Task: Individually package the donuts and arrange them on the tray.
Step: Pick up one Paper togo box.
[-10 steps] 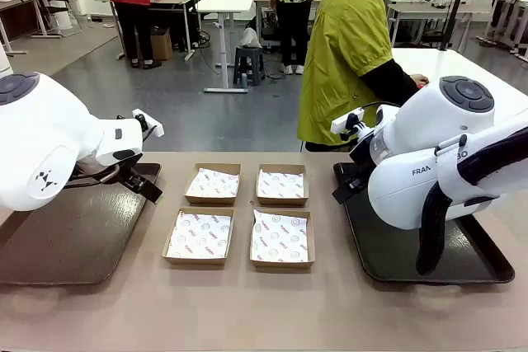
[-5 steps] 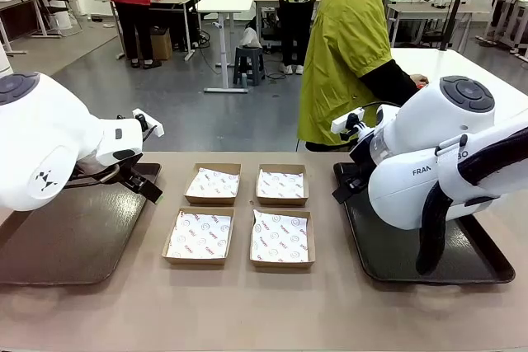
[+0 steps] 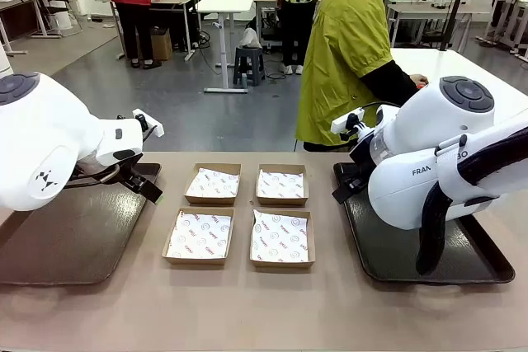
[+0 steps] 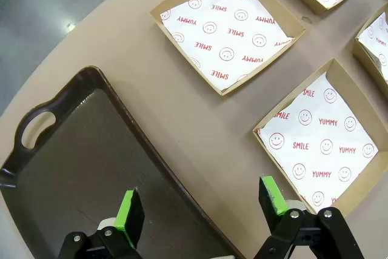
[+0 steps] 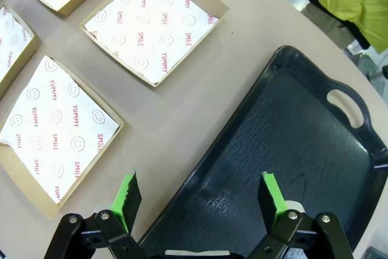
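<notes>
The donuts are out of view. Several shallow brown boxes lined with printed paper sit in two rows at the table's middle, such as the near left box (image 3: pixel 199 236) and the far right box (image 3: pixel 281 185); all hold only paper. My left gripper (image 3: pixel 145 186) (image 4: pixel 199 197) hangs open over the right edge of the left dark tray (image 3: pixel 66 241) (image 4: pixel 73 162), nothing between its green pads. My right gripper (image 3: pixel 346 185) (image 5: pixel 199 187) hangs open over the left edge of the right dark tray (image 3: pixel 437 265) (image 5: pixel 297 144), also holding nothing.
A person in a yellow-green jacket (image 3: pixel 346 47) stands at the far side, turned toward a white table (image 3: pixel 462 68) behind on the right, a hand (image 3: pixel 419 81) resting on it. Bare tabletop (image 3: pixel 247 311) runs along the near edge.
The person at the far side has shifted slightly. Both arms and the boxes stay where they were.
</notes>
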Action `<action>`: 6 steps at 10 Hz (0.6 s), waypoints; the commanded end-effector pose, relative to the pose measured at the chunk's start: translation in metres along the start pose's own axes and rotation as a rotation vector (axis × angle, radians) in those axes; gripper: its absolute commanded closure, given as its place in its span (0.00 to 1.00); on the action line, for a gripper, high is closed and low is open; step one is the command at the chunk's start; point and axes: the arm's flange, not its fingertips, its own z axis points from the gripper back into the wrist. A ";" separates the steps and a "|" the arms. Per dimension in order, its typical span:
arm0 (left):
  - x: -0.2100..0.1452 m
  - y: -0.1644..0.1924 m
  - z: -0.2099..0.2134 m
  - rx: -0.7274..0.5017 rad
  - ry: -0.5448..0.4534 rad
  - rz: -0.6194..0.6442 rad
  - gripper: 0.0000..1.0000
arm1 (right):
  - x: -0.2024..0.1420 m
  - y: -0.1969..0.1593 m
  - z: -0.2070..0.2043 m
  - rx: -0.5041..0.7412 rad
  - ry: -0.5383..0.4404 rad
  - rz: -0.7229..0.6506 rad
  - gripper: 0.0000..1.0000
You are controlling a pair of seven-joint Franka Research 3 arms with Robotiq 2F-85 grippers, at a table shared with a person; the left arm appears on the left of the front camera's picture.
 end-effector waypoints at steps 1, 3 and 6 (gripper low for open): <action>0.000 0.001 0.000 0.002 -0.004 0.002 0.00 | 0.000 0.000 0.000 0.000 0.000 0.000 0.00; 0.000 0.001 0.000 0.002 -0.004 0.002 0.00 | 0.000 0.000 0.000 0.000 0.000 0.000 0.00; 0.000 0.000 0.000 0.000 0.000 0.000 0.00 | 0.000 0.000 0.000 0.000 0.000 0.000 0.00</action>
